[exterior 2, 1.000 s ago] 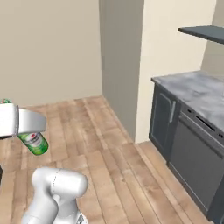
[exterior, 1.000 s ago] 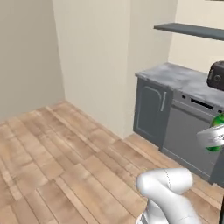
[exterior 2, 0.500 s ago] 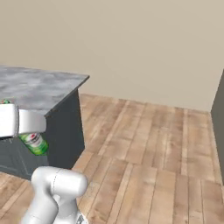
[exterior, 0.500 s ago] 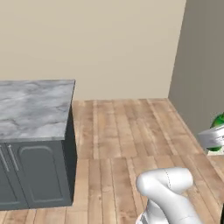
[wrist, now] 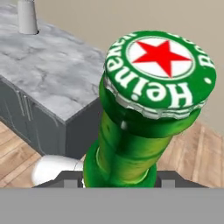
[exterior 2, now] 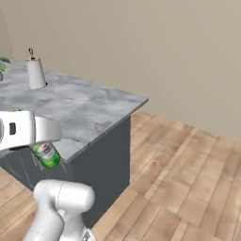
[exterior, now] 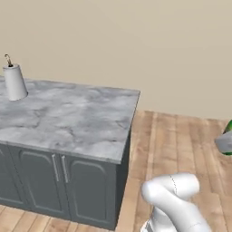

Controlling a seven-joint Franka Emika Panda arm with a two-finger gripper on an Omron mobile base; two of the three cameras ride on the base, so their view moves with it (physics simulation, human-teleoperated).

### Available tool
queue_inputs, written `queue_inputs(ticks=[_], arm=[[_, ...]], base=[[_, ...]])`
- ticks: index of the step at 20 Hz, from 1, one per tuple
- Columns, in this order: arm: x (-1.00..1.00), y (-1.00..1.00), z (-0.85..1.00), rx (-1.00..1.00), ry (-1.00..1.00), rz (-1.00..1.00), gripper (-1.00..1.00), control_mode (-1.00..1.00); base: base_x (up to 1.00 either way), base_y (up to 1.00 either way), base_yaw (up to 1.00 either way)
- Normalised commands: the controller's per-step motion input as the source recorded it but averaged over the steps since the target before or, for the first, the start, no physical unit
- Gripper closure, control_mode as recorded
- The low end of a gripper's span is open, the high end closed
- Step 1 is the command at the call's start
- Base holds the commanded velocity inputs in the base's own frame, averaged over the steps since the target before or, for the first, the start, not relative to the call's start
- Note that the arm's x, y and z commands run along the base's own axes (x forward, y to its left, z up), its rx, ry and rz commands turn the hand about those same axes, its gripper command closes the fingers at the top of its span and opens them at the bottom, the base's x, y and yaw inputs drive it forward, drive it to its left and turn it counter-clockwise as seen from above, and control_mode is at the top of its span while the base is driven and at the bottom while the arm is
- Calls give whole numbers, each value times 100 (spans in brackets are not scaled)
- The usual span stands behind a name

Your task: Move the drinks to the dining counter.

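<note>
The gripper [exterior 2: 40, 141] is pinching the small green glass bottle with a narrow neck and a pale label [exterior 2: 45, 154], so the drink rides with the arm while the base travels. In the right base view the bottle hangs under the white hand, tilted, in the air at the near left, in front of the dark side of the island and well above the wooden plank floor [exterior 2: 188, 174]. In the hand view its green crown cap with a red star [wrist: 161, 70] points to the camera, which fits a grip high on the body that leaves the neck free. I judge that such a high hold keeps the bottle stable during driving.

The wide pale marble worktop with grey veins over a dark grey base [exterior: 68, 120] stands to the left and ahead; this is most likely the dining counter where the drink must go. At its far left a white paper cylinder on a thin holder [exterior: 14, 81] stands upright, well apart from the near right corner, so the near part of the slab looks free for placing.

The bottle is not yet over the marble. The next move probably asks the arm to reach left and forward, then bring the bottle upright before the gripper lets go, or else it may fall over.
</note>
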Motion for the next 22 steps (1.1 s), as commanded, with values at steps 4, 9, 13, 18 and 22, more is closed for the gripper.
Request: queue_inputs(ticks=[4,9,13,18,22], arm=[[0,0,0,0,0,0,100,100],[0,0,0,0,0,0,100,100],[0,0,0,0,0,0,100,100],[0,0,0,0,0,0,100,100],[0,0,0,0,0,0,100,100]], base=[[91,98,38],[74,96,38],[100,16,31],[100,-40,19],[100,-9,13]])
